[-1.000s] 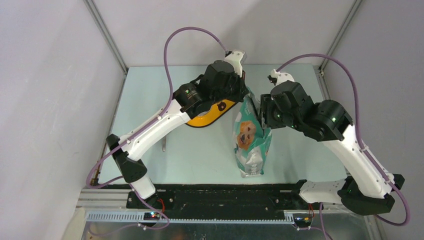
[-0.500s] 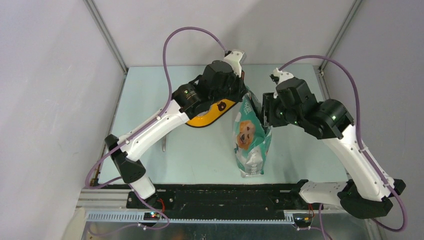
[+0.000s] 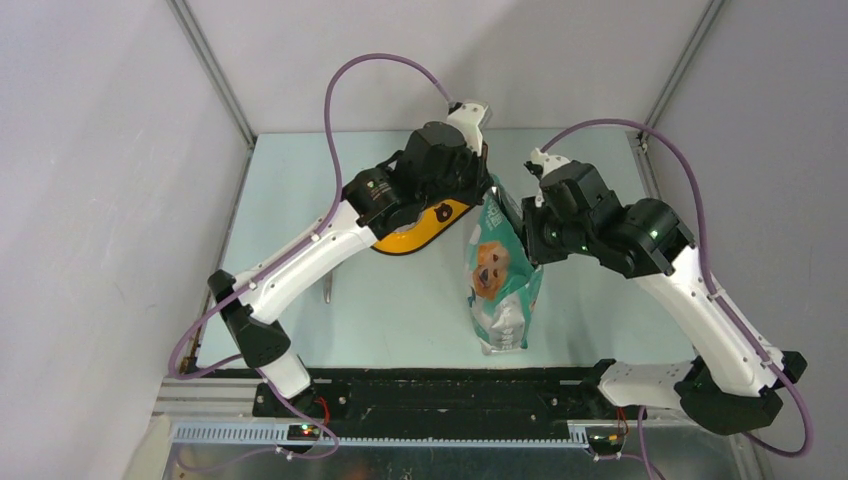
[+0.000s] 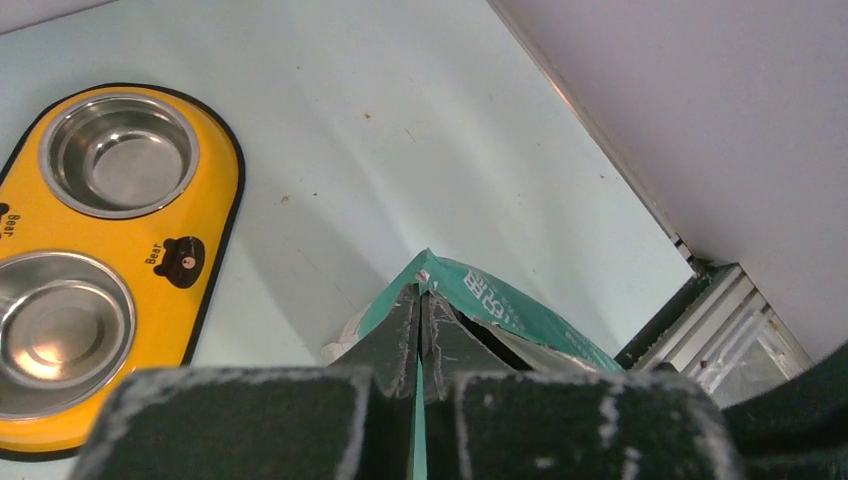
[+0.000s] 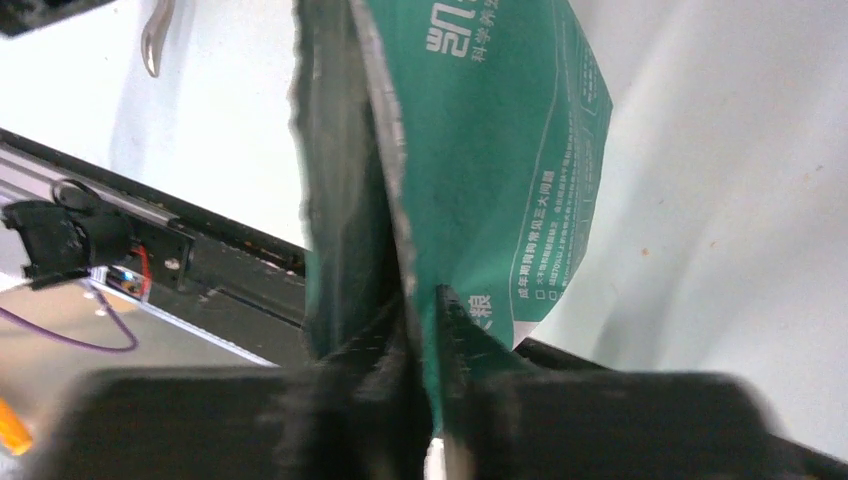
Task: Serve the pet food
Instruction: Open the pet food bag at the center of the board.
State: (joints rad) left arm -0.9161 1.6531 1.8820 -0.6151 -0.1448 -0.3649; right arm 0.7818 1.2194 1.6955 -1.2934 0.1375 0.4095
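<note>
Top external view gives no sight of the pet food itself. No kibble shows anywhere, so I judge it is all inside the teal-and-white bag (image 3: 497, 270), which stands upright near the front edge of the table (image 3: 400, 320).

The left gripper (image 4: 420, 300) is pinched tight on one side of the bag's top edge, with a thin sliver of teal squeezed between its pads. The right gripper (image 5: 421, 305) is the news. A second ago it hung beside the bag with its jaws apart; now it has swung in and drawn them together on the opposite lip. From its own wrist view the pads look pressed against the bag wall, one on either side. With both lips held, I'd say the mouth is about to be pulled open; nothing has been served yet.

Just left of the bag lies the yellow feeder (image 4: 215, 190), both of its steel bowls (image 4: 118, 155) bare. The scoop (image 5: 155, 45) lies on the table further left and nearer the arms, well apart from the bag.

There is open table right of the bag, but only a thin strip between it and the near rail (image 3: 450, 395). The far table edge and wall sit close behind both wrists, and the two wrists nearly meet over the bag, so any spreading has to go sideways.
</note>
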